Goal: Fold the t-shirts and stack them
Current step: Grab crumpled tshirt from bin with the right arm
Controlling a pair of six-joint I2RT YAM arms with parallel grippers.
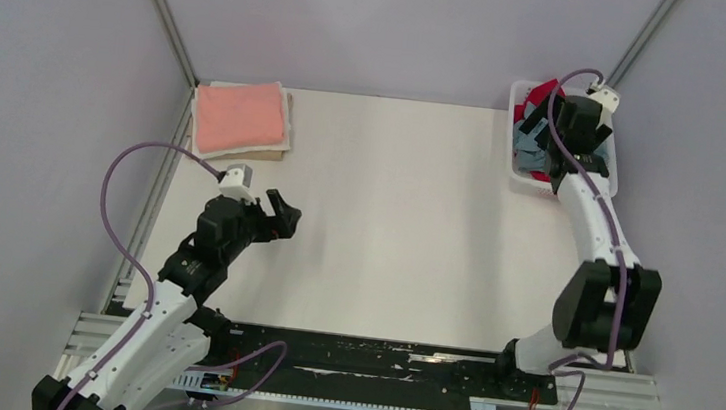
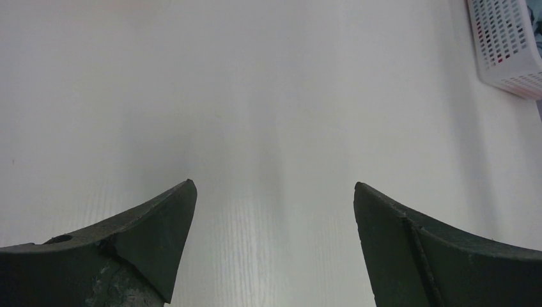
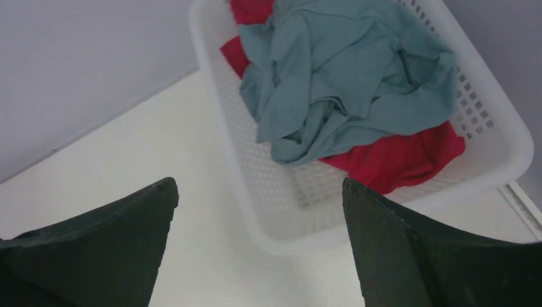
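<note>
Grey walls box in the white surface (image 1: 387, 227) on three sides, with the two arms mounted at its near edge. At the far left corner the salmon-pink t-shirt (image 1: 239, 118) lies folded into a neat rectangle on a paler layer whose edges stick out around it. From overhead I can't tell whether that layer is cloth or a board. At the far right corner stands the white lattice basket (image 3: 217, 128). Inside it the grey-blue t-shirt (image 3: 345, 77) is crumpled in a heap on top of the red t-shirt (image 3: 396, 160), which peeks out at both ends of the heap. The right end effector (image 3: 259, 184) hangs above the basket with its fingers spread wide, not touching the cloth. The left end effector (image 2: 275, 185) hovers over bare surface on the left half, near the pink shirt but well clear of it. It is likewise spread wide and points across toward the basket.
</note>
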